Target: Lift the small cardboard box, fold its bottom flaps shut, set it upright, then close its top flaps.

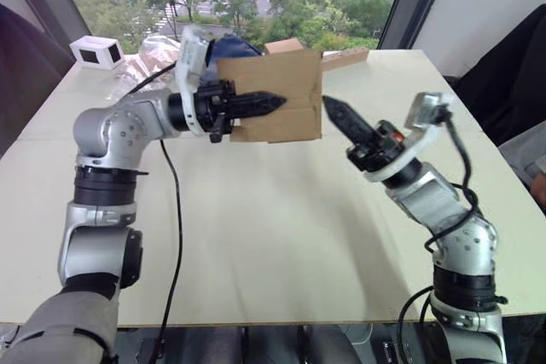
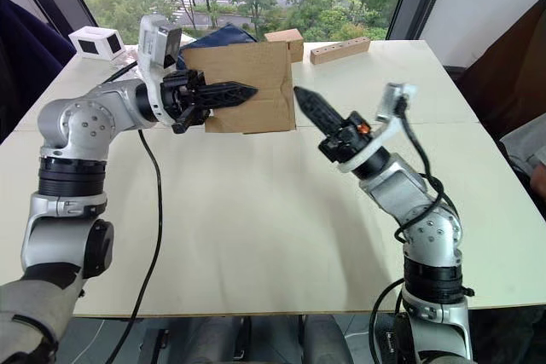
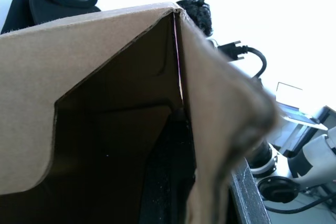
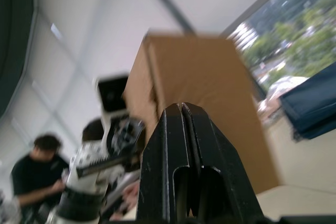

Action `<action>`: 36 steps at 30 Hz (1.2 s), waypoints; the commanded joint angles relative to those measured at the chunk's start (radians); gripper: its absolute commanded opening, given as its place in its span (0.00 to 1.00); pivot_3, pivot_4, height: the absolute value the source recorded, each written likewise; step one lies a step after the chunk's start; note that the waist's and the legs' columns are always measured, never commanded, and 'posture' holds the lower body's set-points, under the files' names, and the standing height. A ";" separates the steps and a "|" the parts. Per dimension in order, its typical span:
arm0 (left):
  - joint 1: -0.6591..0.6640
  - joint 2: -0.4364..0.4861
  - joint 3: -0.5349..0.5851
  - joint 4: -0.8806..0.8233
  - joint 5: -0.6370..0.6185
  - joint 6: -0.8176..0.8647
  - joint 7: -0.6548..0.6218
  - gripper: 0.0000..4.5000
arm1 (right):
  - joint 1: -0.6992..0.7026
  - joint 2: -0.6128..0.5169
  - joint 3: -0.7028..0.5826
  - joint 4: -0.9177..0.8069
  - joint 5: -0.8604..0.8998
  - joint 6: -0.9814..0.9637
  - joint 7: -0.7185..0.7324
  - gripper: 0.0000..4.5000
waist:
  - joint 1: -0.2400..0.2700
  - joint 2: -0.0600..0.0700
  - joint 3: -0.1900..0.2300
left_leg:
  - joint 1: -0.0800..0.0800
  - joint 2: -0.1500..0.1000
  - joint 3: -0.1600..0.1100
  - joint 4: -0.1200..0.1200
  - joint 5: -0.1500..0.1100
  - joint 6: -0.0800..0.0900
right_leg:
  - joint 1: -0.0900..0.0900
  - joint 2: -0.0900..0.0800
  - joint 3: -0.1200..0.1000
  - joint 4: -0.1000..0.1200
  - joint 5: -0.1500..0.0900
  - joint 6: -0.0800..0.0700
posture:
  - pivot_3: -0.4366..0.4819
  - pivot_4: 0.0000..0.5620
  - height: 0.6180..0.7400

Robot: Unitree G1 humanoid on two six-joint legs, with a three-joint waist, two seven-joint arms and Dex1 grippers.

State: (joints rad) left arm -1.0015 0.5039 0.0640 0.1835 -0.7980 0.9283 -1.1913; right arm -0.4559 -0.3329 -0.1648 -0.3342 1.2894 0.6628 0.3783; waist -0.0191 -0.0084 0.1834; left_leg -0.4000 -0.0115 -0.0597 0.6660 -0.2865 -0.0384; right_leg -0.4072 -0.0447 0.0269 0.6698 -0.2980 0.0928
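One end effector point(image 1: 271, 103), our left, clamped the small cardboard box point(image 1: 286, 83) aloft while the right end effector point(image 1: 329, 106), pinched together, risked knocking it loose.

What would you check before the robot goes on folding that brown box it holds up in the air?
1. Small cardboard box lifted off the table: ok.
2. Left gripper gripping a box wall, one finger inside: ok.
3. Right gripper free, jaws shut, tip close to the box edge: ok.
4. Bottom flaps folded shut: cannot tell; the left wrist view shows one end open.
5. Bare table below for setting it upright: ok.
6. Other brown box at the far edge, out of the way: ok.
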 commanded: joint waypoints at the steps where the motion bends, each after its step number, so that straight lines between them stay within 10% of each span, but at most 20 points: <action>1: -0.005 0.002 0.001 -0.041 -0.012 -0.001 -0.007 0.00 | -0.025 0.015 0.041 -0.017 -0.013 0.018 0.046 0.00 | 0.002 0.000 0.000 | 0.000 0.000 0.000 0.000 0.000 0.000 | 0.000 0.000 0.000 0.000 0.000 0.000 | 0.48 0.27 1.00; 26: 0.013 0.088 -0.044 -0.095 0.078 -0.032 0.003 0.00 | 0.028 -0.071 -0.036 -0.058 -0.058 0.077 0.070 0.00 | 0.003 0.000 0.000 | 0.000 0.000 0.000 0.000 0.000 0.000 | 0.000 -0.001 0.000 0.000 0.000 0.000 | 0.48 0.27 1.00; 36: -0.192 0.323 -0.469 -0.087 0.488 -0.285 -0.309 0.00 | 0.222 -0.420 -0.139 -0.250 -0.112 0.185 0.122 0.00 | 0.006 0.001 0.000 | -0.002 -0.001 0.000 0.000 0.000 0.000 | 0.000 0.000 0.000 -0.001 0.000 0.000 | 0.48 0.27 1.00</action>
State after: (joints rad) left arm -1.1286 0.7847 -0.3182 0.1019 -0.4331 0.7346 -1.4092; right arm -0.2593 -0.6858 -0.2862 -0.4920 1.2058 0.8185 0.4633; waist -0.0133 -0.0079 0.1838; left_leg -0.4023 -0.0124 -0.0601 0.6660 -0.2865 -0.0383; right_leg -0.4078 -0.0439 0.0262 0.6687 -0.2981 0.0927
